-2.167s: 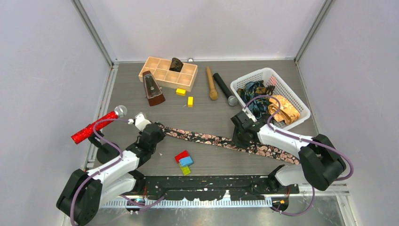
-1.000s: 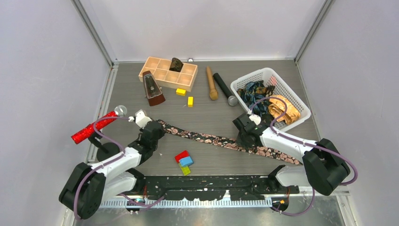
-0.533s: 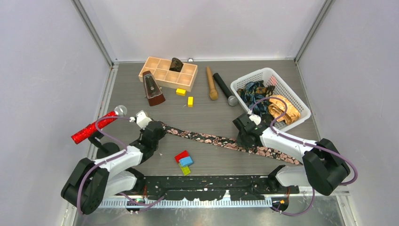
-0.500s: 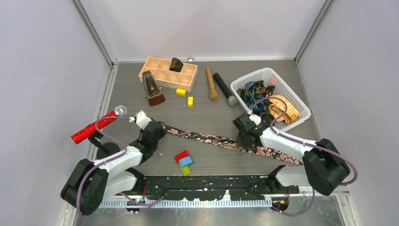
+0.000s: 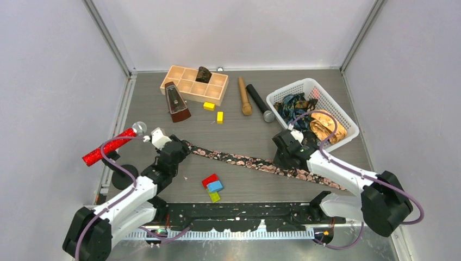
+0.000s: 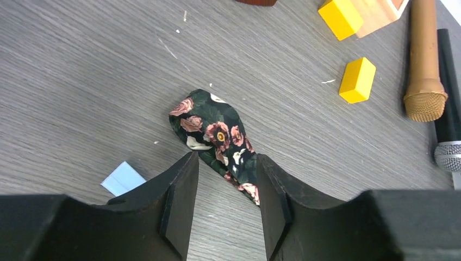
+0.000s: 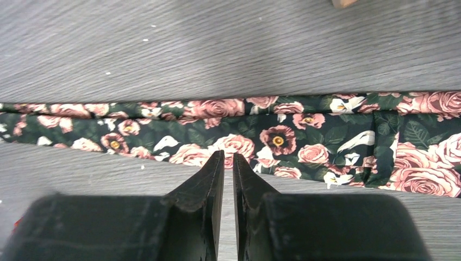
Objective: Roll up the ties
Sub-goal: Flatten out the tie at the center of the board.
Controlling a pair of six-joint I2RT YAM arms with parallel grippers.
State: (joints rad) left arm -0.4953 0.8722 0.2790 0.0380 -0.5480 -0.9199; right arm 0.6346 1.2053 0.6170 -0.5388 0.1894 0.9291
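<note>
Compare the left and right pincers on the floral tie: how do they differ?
Left pincer stands open, straddling the tie at its narrow tip. The right pincer is almost shut, at a wider stretch of the tie. Whether it pinches fabric is unclear. Both point down at the same tie.

Black rose-print tie [image 5: 244, 161] is laid out flat, running diagonally from mid-left down to lower right. Blue-teal tie [image 5: 291, 103] and golden-orange tie [image 5: 329, 126] sit crumpled upper right.
</note>
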